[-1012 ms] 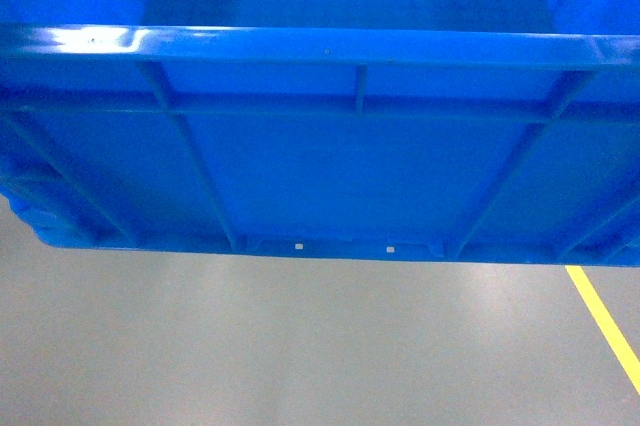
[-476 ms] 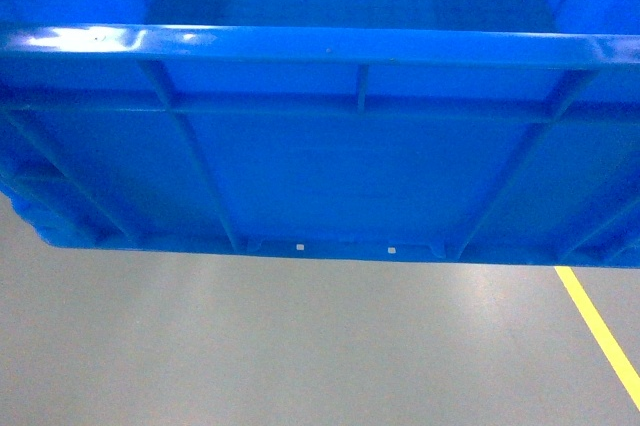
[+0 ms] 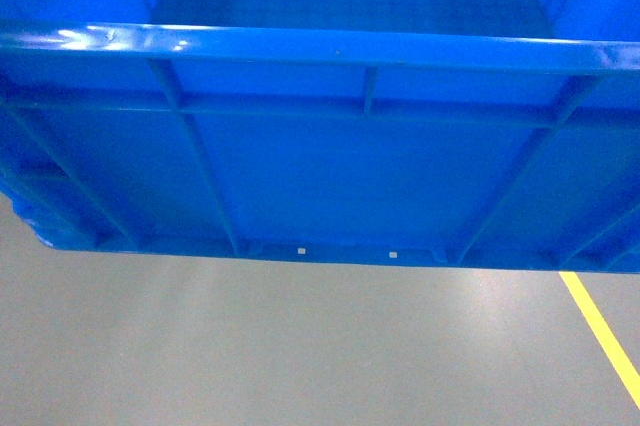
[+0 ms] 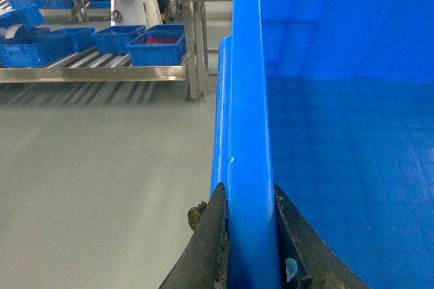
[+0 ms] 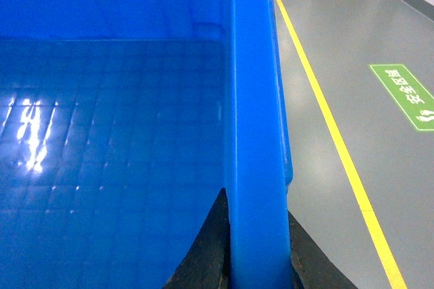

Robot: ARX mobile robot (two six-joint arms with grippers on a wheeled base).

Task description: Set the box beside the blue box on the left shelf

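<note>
Blue plastic box (image 3: 320,146) is carried clear of the grey floor (image 3: 300,346); the left gripper (image 4: 251,235) has its fingers (image 4: 207,248) closed on one side rim, the right gripper (image 5: 254,248) likewise on the opposite rim; the box hangs between them. Step in hand: transport. Next, judged: approach the roller shelf (image 4: 102,72) far ahead of the left fingers; keep both grips level.

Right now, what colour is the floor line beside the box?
Yellow floor line, clearest in the right wrist view.
</note>
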